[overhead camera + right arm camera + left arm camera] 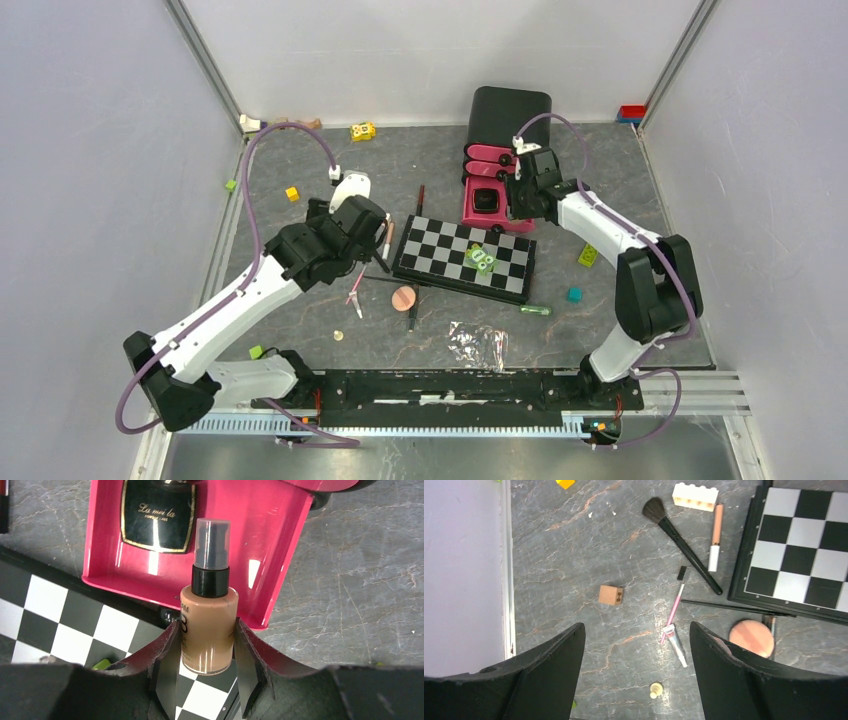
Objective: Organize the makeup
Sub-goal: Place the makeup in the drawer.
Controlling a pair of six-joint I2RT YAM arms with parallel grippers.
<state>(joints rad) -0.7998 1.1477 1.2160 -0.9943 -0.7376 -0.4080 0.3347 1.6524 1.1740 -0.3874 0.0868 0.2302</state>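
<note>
Top view: makeup mostly loose on the tabletop [420, 150], both arms reaching in.
Left tool [372, 240] is just left of the chequered board [440, 255]. Right tool [517, 197] is over the pink tray [468, 207], with the black compact [487, 199] inside. Peach puff [404, 297], pink pencil [356, 293] and green tube [535, 310] lie on the near side of the board. Two green blocks [482, 259] sit on it.

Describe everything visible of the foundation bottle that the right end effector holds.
The foundation bottle is small and glossy, filled with tan liquid, with a black collar and a clear cap over a dark pump. Lettering on its side is partly hidden. The right end effector grips its lower body between both fingers. In the wrist view its cap points over the pink tray's near rim; whether it touches the tray cannot be told.
</note>
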